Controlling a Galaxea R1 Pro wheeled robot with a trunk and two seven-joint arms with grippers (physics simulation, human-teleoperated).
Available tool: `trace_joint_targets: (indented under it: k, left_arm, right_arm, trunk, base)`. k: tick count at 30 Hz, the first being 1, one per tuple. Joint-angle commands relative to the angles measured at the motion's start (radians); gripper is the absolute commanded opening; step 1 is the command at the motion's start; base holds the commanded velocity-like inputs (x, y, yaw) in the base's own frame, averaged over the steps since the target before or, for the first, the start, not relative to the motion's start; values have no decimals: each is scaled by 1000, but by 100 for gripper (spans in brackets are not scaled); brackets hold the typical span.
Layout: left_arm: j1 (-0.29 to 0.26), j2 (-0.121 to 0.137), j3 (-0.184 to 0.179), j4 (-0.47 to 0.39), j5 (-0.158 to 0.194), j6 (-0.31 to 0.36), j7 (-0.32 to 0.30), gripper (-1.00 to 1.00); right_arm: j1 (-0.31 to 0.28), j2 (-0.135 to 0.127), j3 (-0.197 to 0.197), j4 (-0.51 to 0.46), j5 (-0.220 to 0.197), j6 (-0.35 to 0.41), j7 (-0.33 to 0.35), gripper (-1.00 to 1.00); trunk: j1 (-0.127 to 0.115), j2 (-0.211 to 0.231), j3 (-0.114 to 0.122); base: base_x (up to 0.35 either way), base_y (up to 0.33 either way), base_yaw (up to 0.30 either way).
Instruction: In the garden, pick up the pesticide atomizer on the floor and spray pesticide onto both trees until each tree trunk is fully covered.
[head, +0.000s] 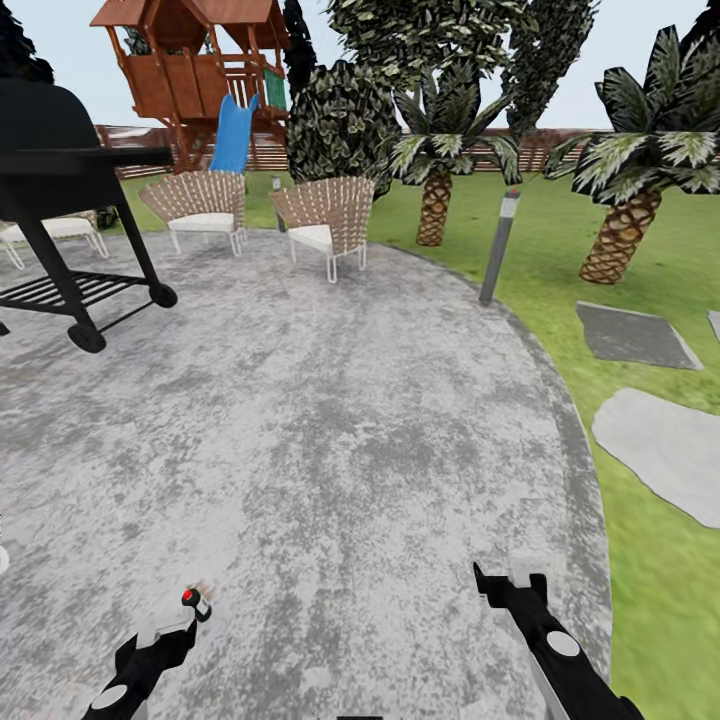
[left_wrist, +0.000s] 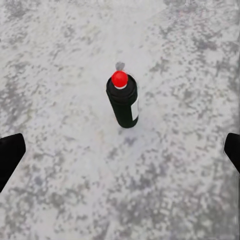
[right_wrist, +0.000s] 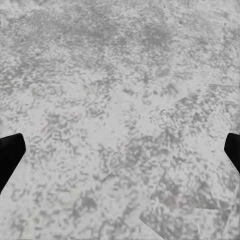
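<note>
The pesticide atomizer (head: 196, 601), a small black bottle with a red cap, stands upright on the grey paving (head: 330, 420) of the garden. My left gripper (head: 170, 635) hangs just short of it, open. In the left wrist view the atomizer (left_wrist: 123, 102) stands ahead of the open left gripper (left_wrist: 120, 155), whose black fingers (left_wrist: 9, 155) sit wide apart at the frame's edges. My right gripper (head: 508, 582) is open over bare paving, and the right wrist view shows that gripper (right_wrist: 120, 155) holding nothing. Dark leafy crowns (head: 420, 30) rise at the back; the palm trunks are visible.
A black grill (head: 60, 170) stands at far left, with two wicker chairs (head: 200, 205) (head: 325, 215) on the far part of the paving. A thin grey bollard (head: 498, 250) marks the paving edge. Short palms (head: 435, 200) (head: 620, 235), stepping stones (head: 660, 440) and lawn (head: 560, 260) lie to the right.
</note>
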Motion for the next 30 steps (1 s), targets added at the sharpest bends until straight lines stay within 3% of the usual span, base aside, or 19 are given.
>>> trace_joint_targets:
  k: [1,17,22,30]
  left_arm:
    - [-1,1,-2,1,11,-4,1,100]
    - [-1,0,2,-1,12,-8,2,100]
    - [3,2,2,-37,12,-5,3,100]
    - [4,-1,4,-39,12,-6,3,100]
  right_arm:
    - [0,0,0,1,1,-3,0,100]
    - [0,0,-1,1,1,-3,0,100]
    - [0,0,-1,-1,1,-3,0,100]
    - [0,0,-2,-1,1,-3,-1,100]
  trunk:
    - [0,0,-1]
    - [0,0,-1]
    - [0,0,-1]
    - [0,0,-1]
  base:
    - [285,-196,237]
    - [268,-79,265]
    - [78,0,28]
    - [292,0,2]
